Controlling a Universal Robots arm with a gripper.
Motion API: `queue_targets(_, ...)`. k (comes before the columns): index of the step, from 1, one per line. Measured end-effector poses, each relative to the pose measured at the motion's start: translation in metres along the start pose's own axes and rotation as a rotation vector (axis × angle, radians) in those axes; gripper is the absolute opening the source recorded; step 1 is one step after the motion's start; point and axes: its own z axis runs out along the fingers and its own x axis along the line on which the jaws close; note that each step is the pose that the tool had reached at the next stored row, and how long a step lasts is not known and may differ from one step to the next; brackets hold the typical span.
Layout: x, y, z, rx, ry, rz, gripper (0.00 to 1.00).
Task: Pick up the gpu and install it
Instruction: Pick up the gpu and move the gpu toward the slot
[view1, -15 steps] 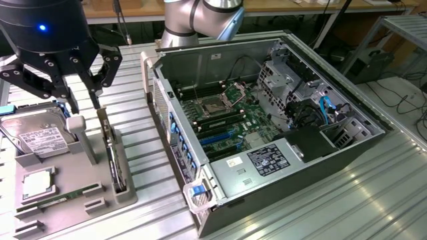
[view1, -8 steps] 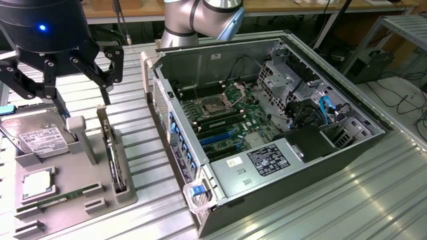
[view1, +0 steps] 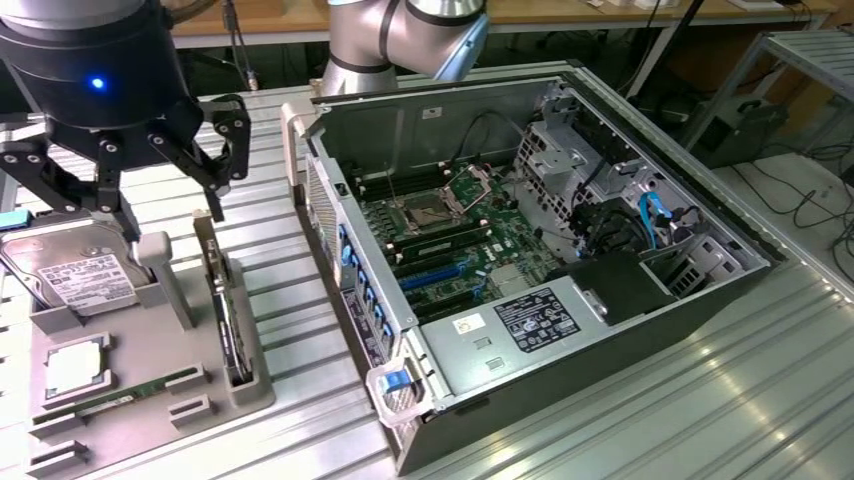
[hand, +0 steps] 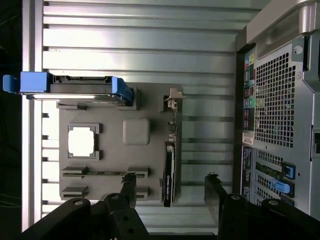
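The gpu (view1: 230, 318) stands on edge in a slot along the side of the grey holder tray (view1: 174, 330) nearest the computer case. It is a thin dark card with a silver bracket at one end. In the wrist view the gpu (hand: 170, 167) appears edge-on, its bracket (hand: 173, 96) at the far end. My gripper (view1: 174, 220) hangs open above the tray, a little behind the card and not touching it. In the wrist view my gripper (hand: 172, 192) has one finger on each side of the card's line, with nothing between them.
The open computer case (view1: 561, 110) lies at the exterior view's right, with its motherboard and blue slots (view1: 434, 275) exposed. On the tray (hand: 115, 112) sit a hard drive (view1: 67, 270), a CPU (view1: 74, 365) and a RAM stick (view1: 127, 392). Ribbed metal tabletop (view1: 694, 400) surrounds everything.
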Motion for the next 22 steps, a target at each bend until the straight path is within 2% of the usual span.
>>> queue_targets(22,0.000,-0.0006,0.0116,-0.0001,-0.0007,0.000,0.66)
